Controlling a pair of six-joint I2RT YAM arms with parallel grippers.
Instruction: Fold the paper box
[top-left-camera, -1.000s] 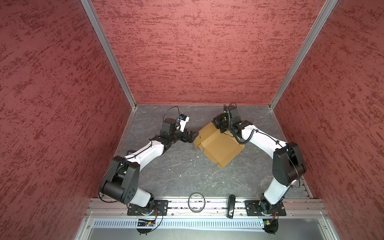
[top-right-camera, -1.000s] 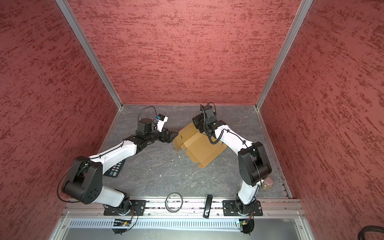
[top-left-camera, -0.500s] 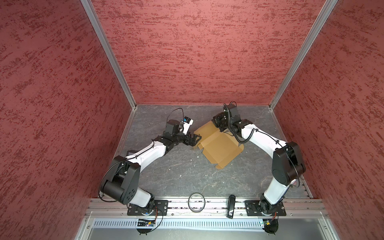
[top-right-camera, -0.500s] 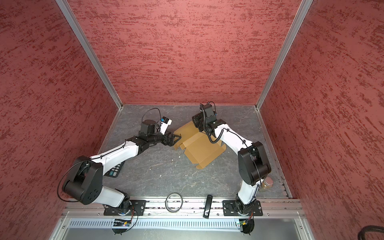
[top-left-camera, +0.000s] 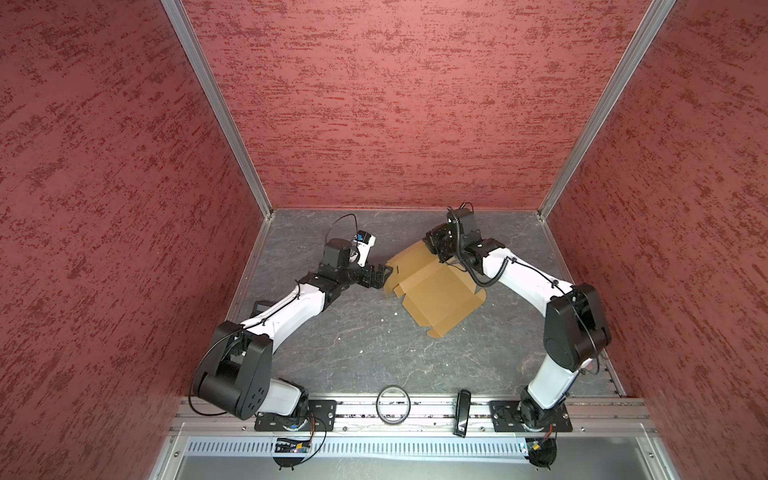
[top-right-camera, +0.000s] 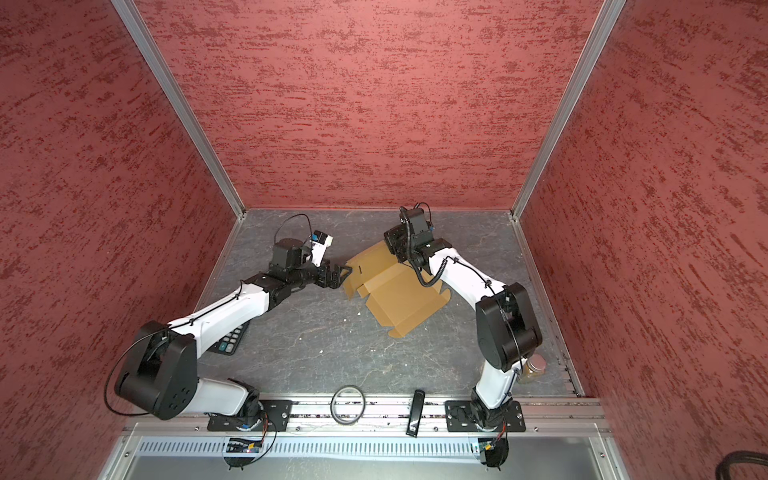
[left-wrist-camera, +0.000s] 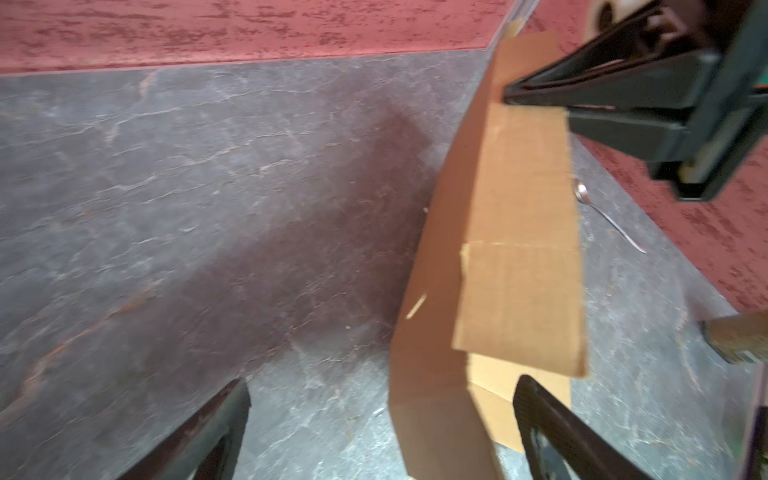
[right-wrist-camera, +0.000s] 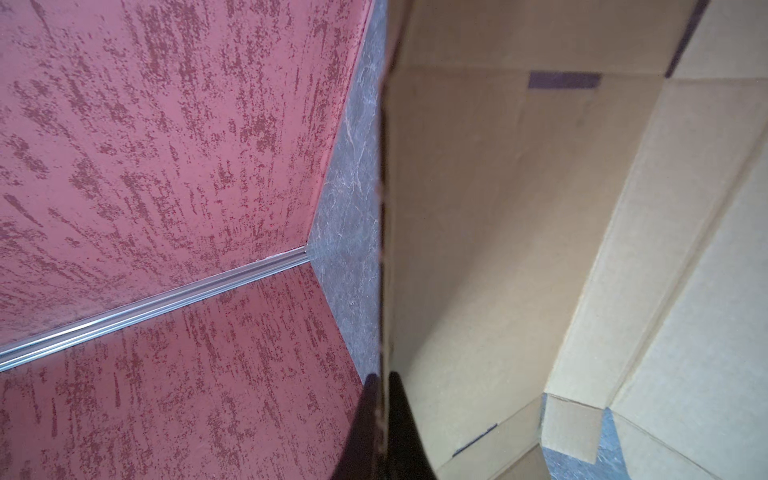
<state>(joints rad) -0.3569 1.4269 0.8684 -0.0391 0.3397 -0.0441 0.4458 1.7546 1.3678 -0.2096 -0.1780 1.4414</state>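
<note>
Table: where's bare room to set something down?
Freest: the table's middle, between the paper box and the front rail. Another: the back left corner behind the left gripper. Crowded: the box's raised flap, pinched in the right gripper's jaws.

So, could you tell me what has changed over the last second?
The open left gripper edged left and toward the front and now straddles the paper box's raised left flap; the box's near corner slid slightly toward the left arm. The right gripper stayed shut on the far edge.
</note>
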